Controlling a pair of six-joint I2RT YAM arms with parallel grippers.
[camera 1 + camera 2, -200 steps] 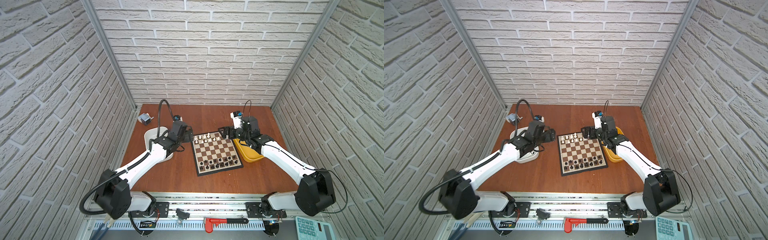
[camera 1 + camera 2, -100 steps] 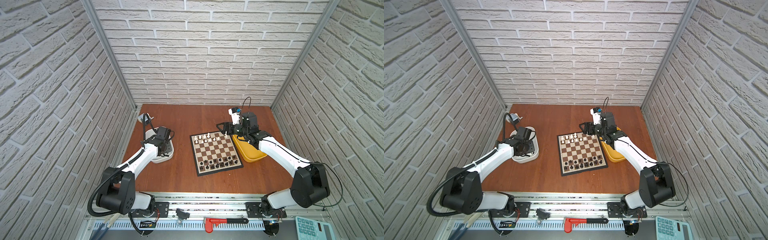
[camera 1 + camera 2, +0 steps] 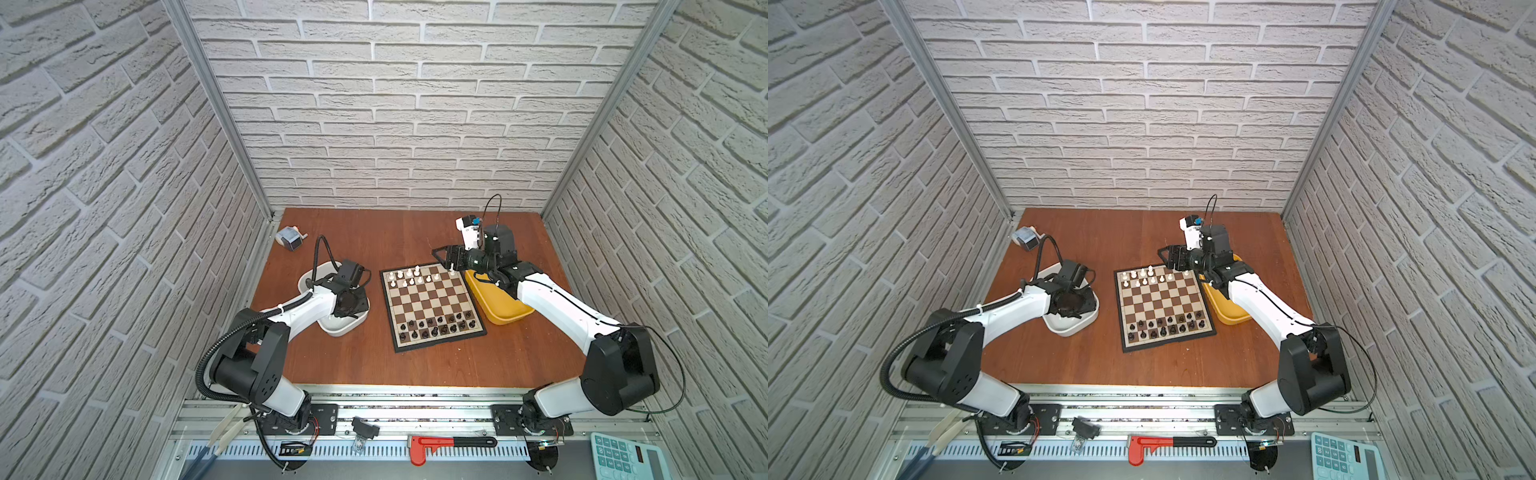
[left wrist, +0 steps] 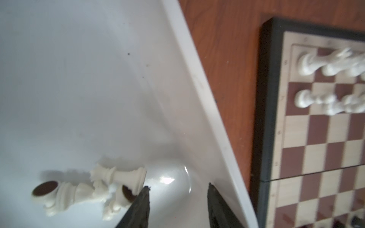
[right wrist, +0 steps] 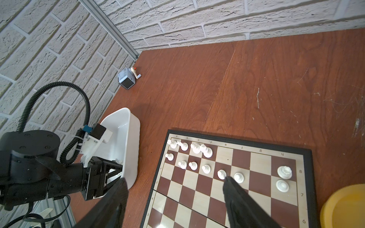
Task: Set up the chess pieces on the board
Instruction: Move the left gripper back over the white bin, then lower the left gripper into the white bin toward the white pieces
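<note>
The board (image 3: 432,303) (image 3: 1163,305) lies mid-table. White chess pieces (image 3: 409,276) (image 5: 206,152) stand on its far rows and black ones (image 3: 436,326) on its near rows. My left gripper (image 4: 178,186) (image 3: 349,301) is down inside the white tub (image 4: 197,79), open, with only bare tub floor between its fingers. Several white pieces (image 4: 110,177) lie tipped just beside one fingertip (image 4: 145,194). My right gripper (image 5: 174,178) (image 3: 441,257) hovers open and empty above the board's far right corner, with one fingertip (image 5: 230,183) showing next to a white pawn (image 5: 221,174).
The white tub (image 3: 340,330) (image 3: 1065,330) sits left of the board and a yellow tub (image 3: 498,307) (image 5: 343,205) sits right of it, under my right arm. A small grey sharpener (image 3: 289,239) (image 5: 127,78) stands at the far left corner. Brick walls enclose three sides.
My left gripper left the board's far left corner, dropped into the white tub and narrowed its jaws. My right gripper shifted slightly toward the board's far edge and narrowed a little.
</note>
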